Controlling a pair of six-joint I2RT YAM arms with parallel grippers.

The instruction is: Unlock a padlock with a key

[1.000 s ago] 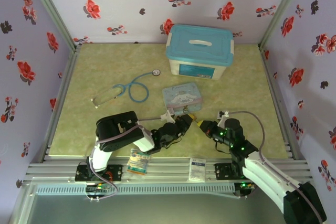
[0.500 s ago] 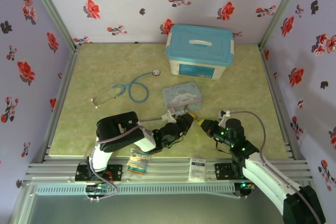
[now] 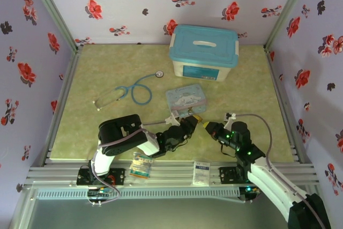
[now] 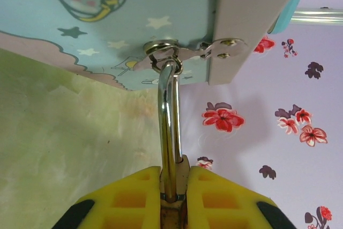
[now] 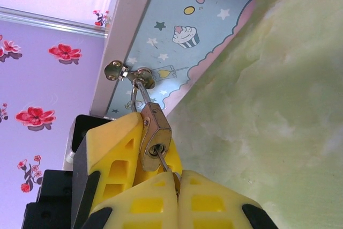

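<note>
- Pinching the padlock [image 5: 155, 132] body, the left hand [image 4: 172, 179] steadies it.
- Right hand [image 5: 177, 179] pinches the key [image 5: 162, 160], its tip in the keyhole.
- Shackle [image 4: 170, 116] looks unsprung; turning remains.

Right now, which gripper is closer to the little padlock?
Left. The left gripper is clamped on the padlock itself; the right gripper is just short of it, pinching the key in its keyhole.
</note>
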